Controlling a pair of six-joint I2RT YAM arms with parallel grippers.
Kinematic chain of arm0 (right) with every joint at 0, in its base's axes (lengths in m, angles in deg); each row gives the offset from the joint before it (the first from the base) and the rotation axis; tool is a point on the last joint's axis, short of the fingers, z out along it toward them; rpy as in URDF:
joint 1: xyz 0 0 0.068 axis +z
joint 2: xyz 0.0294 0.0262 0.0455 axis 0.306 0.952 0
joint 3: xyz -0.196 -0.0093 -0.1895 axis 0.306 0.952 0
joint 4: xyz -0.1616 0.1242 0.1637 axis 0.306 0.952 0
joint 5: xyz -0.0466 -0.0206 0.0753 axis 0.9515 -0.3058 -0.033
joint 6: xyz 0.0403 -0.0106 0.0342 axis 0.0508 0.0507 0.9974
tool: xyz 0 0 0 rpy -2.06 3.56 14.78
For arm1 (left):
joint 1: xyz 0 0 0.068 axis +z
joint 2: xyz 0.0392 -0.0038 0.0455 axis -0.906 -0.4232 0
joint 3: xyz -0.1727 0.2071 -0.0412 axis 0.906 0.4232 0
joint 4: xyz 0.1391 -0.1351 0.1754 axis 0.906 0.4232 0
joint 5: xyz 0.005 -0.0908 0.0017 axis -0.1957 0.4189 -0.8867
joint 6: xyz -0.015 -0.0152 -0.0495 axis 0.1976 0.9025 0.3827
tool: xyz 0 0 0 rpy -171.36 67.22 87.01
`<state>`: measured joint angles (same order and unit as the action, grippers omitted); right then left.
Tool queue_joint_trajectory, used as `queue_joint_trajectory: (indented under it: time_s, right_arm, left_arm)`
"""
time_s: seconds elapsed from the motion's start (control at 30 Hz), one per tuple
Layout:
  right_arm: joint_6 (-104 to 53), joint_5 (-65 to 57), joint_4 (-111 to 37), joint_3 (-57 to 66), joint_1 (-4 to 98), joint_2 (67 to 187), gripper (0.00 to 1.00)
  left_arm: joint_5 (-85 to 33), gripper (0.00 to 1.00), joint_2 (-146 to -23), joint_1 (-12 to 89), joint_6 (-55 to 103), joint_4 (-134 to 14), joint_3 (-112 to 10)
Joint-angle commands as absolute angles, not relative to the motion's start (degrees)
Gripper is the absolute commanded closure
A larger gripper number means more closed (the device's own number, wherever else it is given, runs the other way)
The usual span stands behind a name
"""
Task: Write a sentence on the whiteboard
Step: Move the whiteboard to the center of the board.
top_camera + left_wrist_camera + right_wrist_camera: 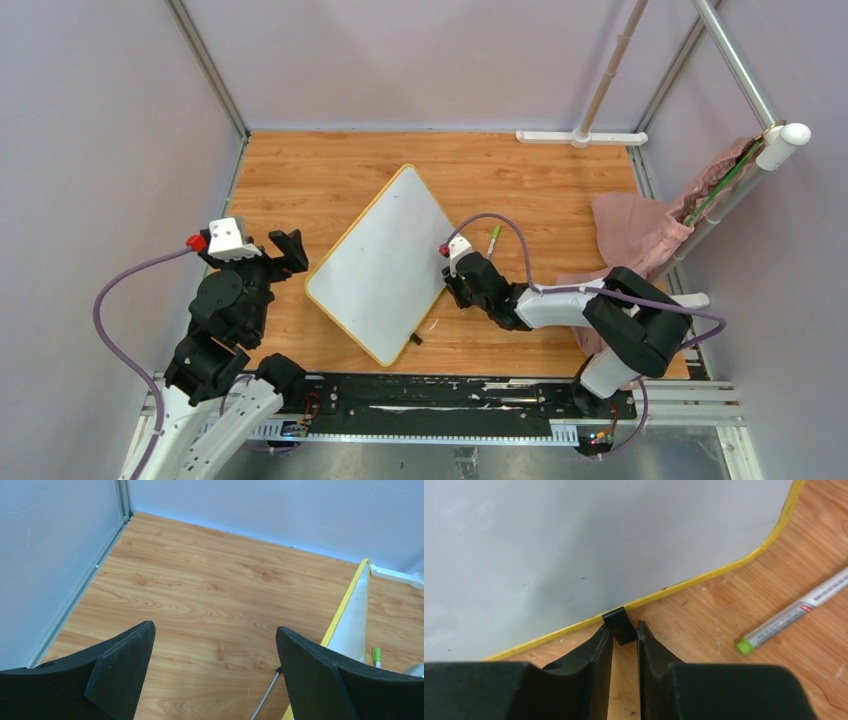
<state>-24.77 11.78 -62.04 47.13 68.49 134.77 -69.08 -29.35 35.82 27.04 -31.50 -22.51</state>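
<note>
My right tool (624, 630) is narrowed onto a black clip foot (619, 622) on the yellow rim of the whiteboard (385, 265), pinching it at the fingertips. The board lies skewed on the wooden bench (520, 180) between the arms, with pale walls (430, 60) all round. A green-capped marker (794, 612) lies near the tool, and a pink cloth (635, 235) farther right. My left tool (215, 628) hangs wide, holding nothing, just left of the board.

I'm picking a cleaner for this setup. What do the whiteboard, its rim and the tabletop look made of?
The whiteboard: smooth glossy white sheet, likely melamine or coated steel; it shows soft reflections. The rim: yellow, probably plastic or painted metal edging. The tabletop: wood-grain laminate, judging by the printed-looking grain and sheen.
</note>
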Motion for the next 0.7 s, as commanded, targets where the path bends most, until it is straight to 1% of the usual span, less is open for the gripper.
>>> queue_joint_trajectory:
  time_s: [0.0, 0.23, 0.67]
  right_arm:
    - [-20.5, 26.0, -62.4, 48.7, 69.3, 134.1, 1.0]
    - [-14.9, 35.5, -60.1, 47.5, 69.3, 134.9, 1.0]
    - [-2.9, 46.7, -50.7, 37.0, 69.4, 144.7, 1.0]
  left_arm:
    - [-69.7, 0.03, -29.6, 35.1, 27.1, -32.0, -23.4]
    - [-69.9, 0.03, -29.7, 34.8, 27.2, -31.9, -23.4]
    - [-70.2, 0.03, -29.9, 34.2, 27.3, -31.7, -23.4]
